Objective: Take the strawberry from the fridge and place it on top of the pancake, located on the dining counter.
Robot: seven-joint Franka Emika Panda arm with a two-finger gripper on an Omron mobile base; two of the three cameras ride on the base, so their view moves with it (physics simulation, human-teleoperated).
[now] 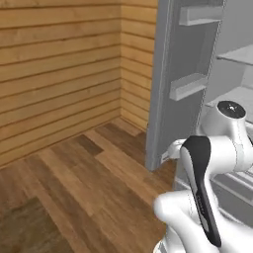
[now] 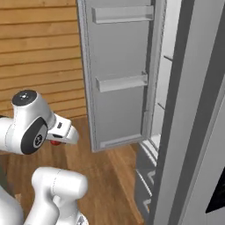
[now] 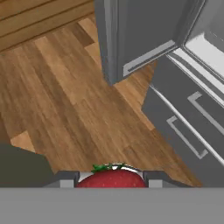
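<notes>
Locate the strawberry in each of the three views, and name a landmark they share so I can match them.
Left base view: I cannot make it out; the arm covers that area.
Right base view: strawberry, a red speck under the white hand, left of centre.
Hand view: bottom centre, between the finger tips.
Shared landmark: the open fridge door.

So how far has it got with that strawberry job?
Done: the strawberry is out of the fridge, whose door stands open. In hand: the gripper holds the berry between its fingers above the wood floor, beside the fridge drawers. Left: carrying it to the dining counter and setting it on the pancake.
</notes>
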